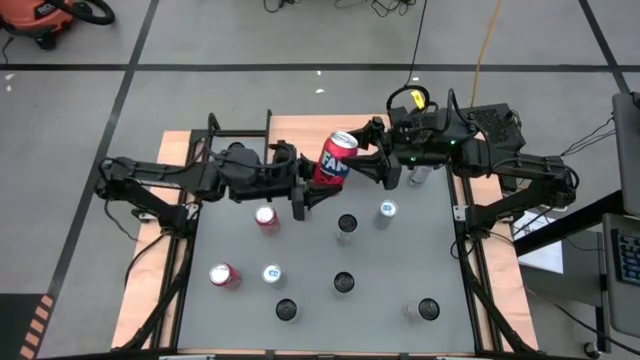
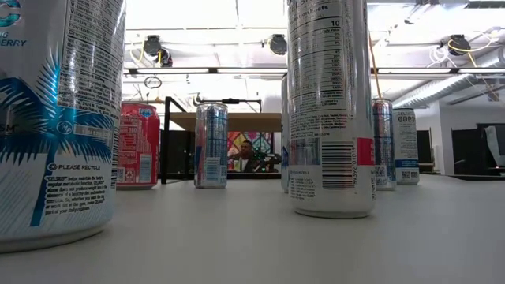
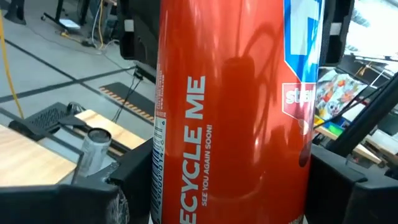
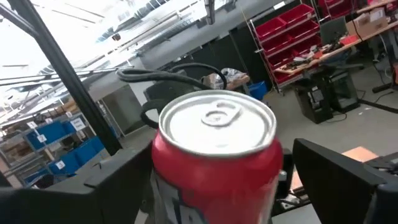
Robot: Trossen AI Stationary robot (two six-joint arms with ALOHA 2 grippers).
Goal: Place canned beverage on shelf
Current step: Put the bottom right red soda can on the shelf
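A red can (image 1: 335, 160) hangs in the air over the far middle of the table, with my left gripper (image 1: 305, 192) shut on it. In the left wrist view the red can (image 3: 236, 112) fills the picture. My right gripper (image 1: 368, 160) is open and reaches in from the right. Its fingers (image 4: 336, 177) stand on either side of the can's top end (image 4: 217, 121), and a gap shows beside it. The shelf (image 2: 229, 121), a wooden top on black legs, stands at the table's far edge (image 1: 295, 128). My left gripper pinches the red can's side wall (image 3: 186, 186) between its two fingers (image 3: 127, 193), on the lower part of the can. The fingers come in level from the table's left. The can is lifted clear of the table and tilted, its top leaning toward the far right.
Several cans stand upright on the grey table: two red ones (image 1: 266, 218) (image 1: 223, 275) at the left, slim ones (image 1: 346, 225) (image 1: 386, 210) (image 1: 343, 283) in the middle, others (image 1: 286, 310) (image 1: 428, 310) near the front. One slim can (image 1: 418, 175) stands beside my right arm.
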